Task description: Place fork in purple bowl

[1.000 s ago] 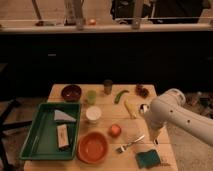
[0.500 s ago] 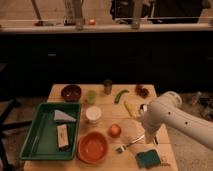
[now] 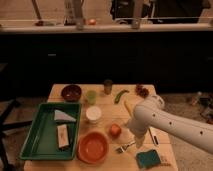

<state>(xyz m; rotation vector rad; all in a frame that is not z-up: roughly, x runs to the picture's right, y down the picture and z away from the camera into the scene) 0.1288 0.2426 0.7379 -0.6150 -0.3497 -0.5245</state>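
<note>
The small silver fork (image 3: 123,147) lies on the wooden table (image 3: 107,107) near the front edge, between the orange bowl (image 3: 93,147) and a teal sponge (image 3: 148,158). The dark purple bowl (image 3: 71,92) stands at the table's back left, far from the fork. My white arm reaches in from the right and bends down. My gripper (image 3: 135,141) is just above the fork's handle end and hides part of it.
A green tray (image 3: 31,145) at the left holds a white packet (image 3: 64,116) and a snack bar (image 3: 62,136). A white cup (image 3: 93,114), green cup (image 3: 91,96), small can (image 3: 108,86), green vegetable (image 3: 120,95), red fruit (image 3: 115,130) and white-handled utensil (image 3: 152,136) crowd the middle.
My arm has swung left and lowered, bringing the gripper from right of the fork to just over its handle. The fork and bowls have not moved.
</note>
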